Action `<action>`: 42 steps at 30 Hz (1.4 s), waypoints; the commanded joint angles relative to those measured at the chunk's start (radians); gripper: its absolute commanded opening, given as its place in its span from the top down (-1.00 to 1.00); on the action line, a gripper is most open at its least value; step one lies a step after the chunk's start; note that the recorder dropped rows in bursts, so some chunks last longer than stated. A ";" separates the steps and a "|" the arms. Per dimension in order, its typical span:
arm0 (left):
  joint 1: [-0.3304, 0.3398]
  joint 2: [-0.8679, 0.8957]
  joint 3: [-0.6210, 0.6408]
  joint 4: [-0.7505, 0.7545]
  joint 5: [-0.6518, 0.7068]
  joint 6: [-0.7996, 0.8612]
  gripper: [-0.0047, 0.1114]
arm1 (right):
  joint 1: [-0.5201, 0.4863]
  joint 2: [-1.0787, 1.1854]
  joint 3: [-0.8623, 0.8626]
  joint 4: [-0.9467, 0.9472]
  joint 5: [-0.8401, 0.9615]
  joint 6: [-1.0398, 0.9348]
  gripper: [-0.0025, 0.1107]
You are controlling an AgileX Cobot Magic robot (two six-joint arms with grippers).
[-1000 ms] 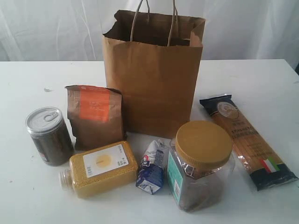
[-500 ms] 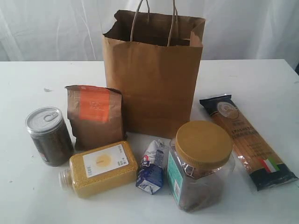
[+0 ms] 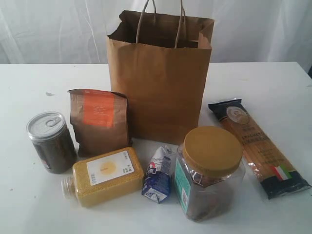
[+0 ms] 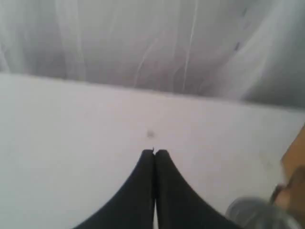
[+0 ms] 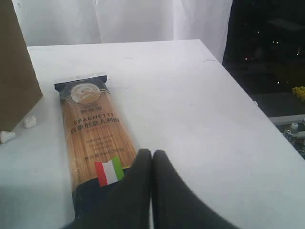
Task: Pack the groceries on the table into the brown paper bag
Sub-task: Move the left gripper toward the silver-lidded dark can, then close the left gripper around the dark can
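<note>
The left pincer (image 4: 155, 151) and right pincer (image 5: 151, 152) are closed and empty; the jar (image 3: 209, 175) clipping the bag (image 3: 163, 92) rim could be toppling it.

1. The exterior view is lit softly and evenly; the white table (image 3: 273, 83) is rendered bright, greying slightly toward the lower left of the frame.
2. Only faint, short shadows are cast, at the right of the brown paper bag (image 3: 163, 92) and under the big yellow-lidded clear jar (image 3: 209, 175).
3. A pale sheen is seen on the lid of the dark pull-tab tin (image 3: 51, 141).
4. The curtain (image 3: 58, 29) across the top is nearly washed out.
5. The left wrist view is hazy and heavily blurred; the left gripper (image 4: 155, 152) is shown soft-edged.
6. The right wrist view is sharper: print on the long spaghetti packet (image 5: 93, 133) can be read, while the right gripper (image 5: 151, 152) is out of focus.
</note>
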 commanded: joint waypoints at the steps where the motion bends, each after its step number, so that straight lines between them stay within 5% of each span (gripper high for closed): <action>1: -0.004 0.163 -0.188 0.096 0.490 -0.020 0.92 | -0.002 -0.002 0.001 -0.001 -0.009 -0.009 0.96; 5: -0.046 0.291 -0.293 0.063 0.645 0.046 0.92 | -0.002 -0.002 0.001 -0.001 -0.009 -0.009 0.96; 11: -0.215 0.449 -0.445 -0.348 0.899 0.684 0.92 | -0.002 -0.002 0.001 -0.001 -0.009 -0.009 0.96; 14: -0.257 0.493 -0.520 -0.447 0.988 0.860 0.92 | -0.002 -0.002 0.001 -0.001 -0.009 -0.009 0.96; 23: -0.262 0.501 -0.615 -0.439 0.901 0.872 0.91 | -0.002 -0.002 0.001 -0.001 -0.009 -0.009 0.96; 28: -0.262 0.529 -0.615 -0.446 0.872 0.878 0.39 | -0.002 -0.002 0.001 -0.001 -0.009 -0.009 0.96; 33: -0.262 0.574 -0.615 -0.499 0.840 0.878 -0.89 | -0.002 -0.002 0.001 -0.001 -0.009 -0.009 0.96; 42: -0.262 0.585 -0.615 -0.578 0.857 0.920 -0.89 | -0.002 -0.002 0.001 -0.001 -0.009 -0.009 0.96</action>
